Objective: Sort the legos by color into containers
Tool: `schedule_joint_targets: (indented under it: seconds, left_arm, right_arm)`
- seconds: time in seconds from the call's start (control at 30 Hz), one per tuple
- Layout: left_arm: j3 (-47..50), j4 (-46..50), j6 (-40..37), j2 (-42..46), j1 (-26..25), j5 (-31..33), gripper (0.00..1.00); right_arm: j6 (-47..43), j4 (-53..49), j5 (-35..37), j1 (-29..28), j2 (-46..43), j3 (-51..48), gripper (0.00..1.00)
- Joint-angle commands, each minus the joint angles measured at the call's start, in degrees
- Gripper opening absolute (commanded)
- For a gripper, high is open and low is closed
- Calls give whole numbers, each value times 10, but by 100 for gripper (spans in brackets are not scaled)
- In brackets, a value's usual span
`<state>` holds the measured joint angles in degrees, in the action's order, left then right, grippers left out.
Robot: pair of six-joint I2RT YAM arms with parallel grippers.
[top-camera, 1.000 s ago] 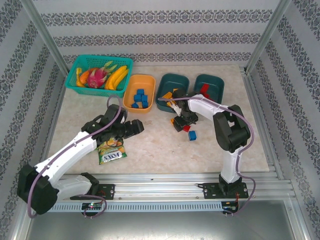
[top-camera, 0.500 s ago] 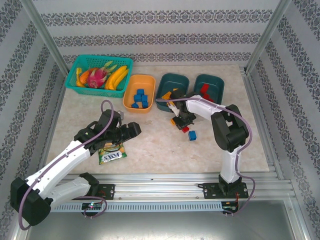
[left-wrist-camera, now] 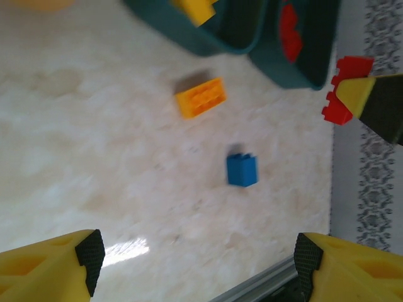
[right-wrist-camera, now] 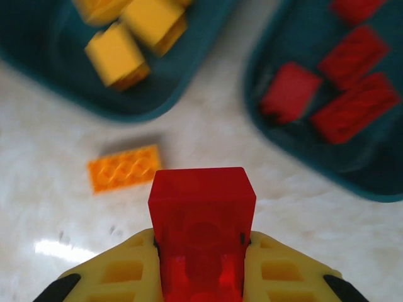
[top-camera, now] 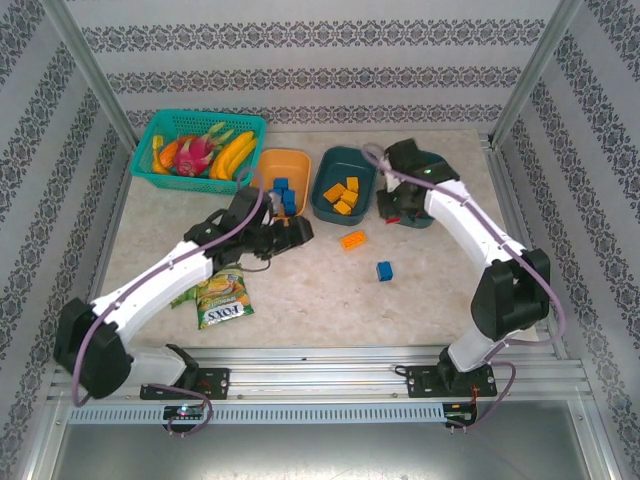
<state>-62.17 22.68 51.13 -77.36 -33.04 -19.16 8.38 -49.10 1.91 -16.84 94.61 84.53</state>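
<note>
red lego pinched in the right gripper over the table, right teal tub largely hidden beneath that arm from above, left gripper spread wide, orange lego and blue lego loose, orange tub partly covered, wrist views blurred

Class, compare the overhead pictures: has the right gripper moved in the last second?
Yes. The right gripper, shut on a red lego, moved from beside the loose orange lego to the right teal container's near edge.
</note>
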Motion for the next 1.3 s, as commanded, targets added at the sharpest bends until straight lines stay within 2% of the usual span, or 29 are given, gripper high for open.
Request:
schedule_joint_targets:
  seconds: [0.0,0.23,0.43,0.63,0.73,0.87,0.97,1.03,1.13,1.27]
  left_arm:
    - [-71,-63,-25,-62,-2,-31,81]
    - [-228,-95,-44,-217,3,-67,81]
    - [-338,-94,-46,-319,4,-80,81]
    - [-387,-81,-45,-375,4,-83,81]
    - [-390,-79,-44,-385,3,-84,81]
    - [-391,-76,-44,-390,-1,-83,81]
    - [-392,-71,-48,-388,-5,-85,81]
    - [-393,-64,-52,-382,-9,-83,80]
    - [-404,-40,-66,-368,-17,-75,81]
    - [-423,15,-91,-357,-34,-68,81]
  right_arm:
    - [59,-7,49,43,52,55,14]
    - [91,-22,114,112,207,211,14]
    - [96,-39,123,141,338,343,14]
    - [93,-95,128,156,461,487,17]
    - [93,-109,115,162,496,528,20]
    - [96,-115,106,164,515,545,29]
    - [104,-121,102,164,517,545,46]
    - [105,-126,89,164,507,547,53]
    - [104,-117,83,158,466,535,60]
    - [106,-99,72,148,379,502,61]
